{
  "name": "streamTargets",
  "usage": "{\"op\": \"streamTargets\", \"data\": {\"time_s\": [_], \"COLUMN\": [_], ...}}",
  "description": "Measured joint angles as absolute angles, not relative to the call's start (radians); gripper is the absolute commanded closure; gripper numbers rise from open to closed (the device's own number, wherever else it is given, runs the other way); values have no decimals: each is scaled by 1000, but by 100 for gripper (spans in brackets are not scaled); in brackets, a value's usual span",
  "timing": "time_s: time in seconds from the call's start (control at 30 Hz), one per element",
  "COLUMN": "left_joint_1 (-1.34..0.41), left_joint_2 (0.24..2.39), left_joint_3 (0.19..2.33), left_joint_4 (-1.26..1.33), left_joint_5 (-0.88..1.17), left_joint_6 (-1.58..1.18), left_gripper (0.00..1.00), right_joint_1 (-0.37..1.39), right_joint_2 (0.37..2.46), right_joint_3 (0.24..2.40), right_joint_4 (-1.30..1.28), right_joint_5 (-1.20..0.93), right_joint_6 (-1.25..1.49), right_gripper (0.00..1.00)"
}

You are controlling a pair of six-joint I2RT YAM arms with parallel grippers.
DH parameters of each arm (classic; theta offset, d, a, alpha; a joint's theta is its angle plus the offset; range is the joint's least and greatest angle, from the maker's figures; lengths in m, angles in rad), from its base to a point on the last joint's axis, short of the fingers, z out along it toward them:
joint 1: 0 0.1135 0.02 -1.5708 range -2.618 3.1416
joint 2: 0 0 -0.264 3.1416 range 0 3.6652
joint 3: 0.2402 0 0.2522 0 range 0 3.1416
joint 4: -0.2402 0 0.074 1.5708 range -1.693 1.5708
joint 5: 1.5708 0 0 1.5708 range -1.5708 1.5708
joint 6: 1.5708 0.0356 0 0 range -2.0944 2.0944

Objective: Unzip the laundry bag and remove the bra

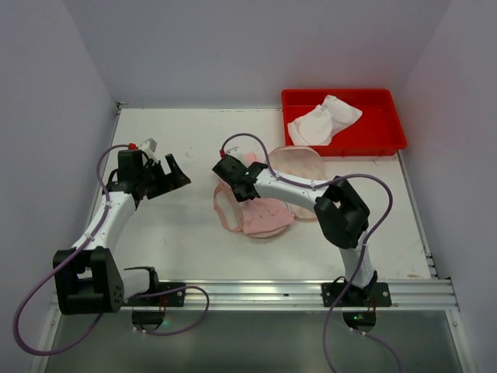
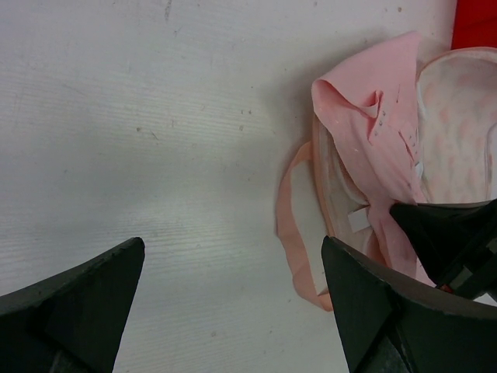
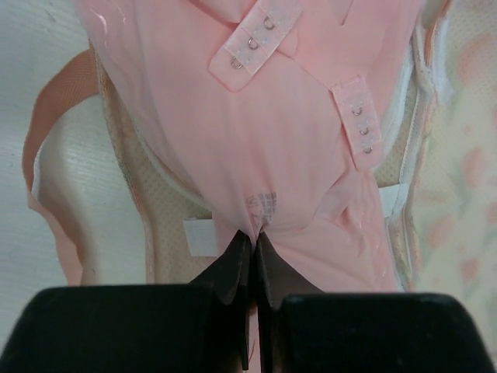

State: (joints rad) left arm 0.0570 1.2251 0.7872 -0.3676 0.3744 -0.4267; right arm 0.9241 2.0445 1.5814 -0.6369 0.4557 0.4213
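Observation:
The laundry bag (image 1: 299, 162), a cream pouch with faint pink print, lies open at mid-table; its printed lining (image 3: 462, 155) also shows in the right wrist view. The pink bra (image 1: 264, 215) lies bunched over the bag's near half, its hook-and-eye tabs (image 3: 256, 35) facing up. My right gripper (image 3: 254, 237) is shut, pinching a fold of the bra's fabric (image 3: 272, 140) between its tips. A peach band (image 3: 46, 132) curls out onto the table to the left. My left gripper (image 2: 233, 268) hovers open over bare table, left of the bra (image 2: 373, 132) and bag (image 2: 458, 124), holding nothing.
A red tray (image 1: 380, 132) stands at the back right with a white garment (image 1: 322, 120) in it. White walls close off the table at the left, back and right. A metal rail (image 1: 272, 294) runs along the near edge.

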Motion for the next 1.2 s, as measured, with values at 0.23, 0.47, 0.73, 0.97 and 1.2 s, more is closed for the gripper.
{"op": "streamTargets", "data": {"time_s": [0.23,0.47,0.73,0.97,1.2], "left_joint_1": [57,57,57,58,58], "left_joint_2": [1224,1224,1224,1224,1230], "left_joint_3": [787,787,787,787,787], "left_joint_4": [-368,-368,-368,-368,-368], "left_joint_5": [374,374,374,374,371], "left_joint_6": [-427,-427,-427,-426,-426], "left_gripper": [0,0,0,0,0], "right_joint_1": [912,767,461,220,64], "right_joint_2": [1855,1617,1604,1745,1855], "right_joint_3": [1566,1665,1815,2011,2020], "right_joint_4": [-649,-644,-640,-641,-487], "right_joint_5": [385,242,161,165,154], "right_joint_6": [416,419,466,519,498], "right_gripper": [100,100,100,100,100]}}
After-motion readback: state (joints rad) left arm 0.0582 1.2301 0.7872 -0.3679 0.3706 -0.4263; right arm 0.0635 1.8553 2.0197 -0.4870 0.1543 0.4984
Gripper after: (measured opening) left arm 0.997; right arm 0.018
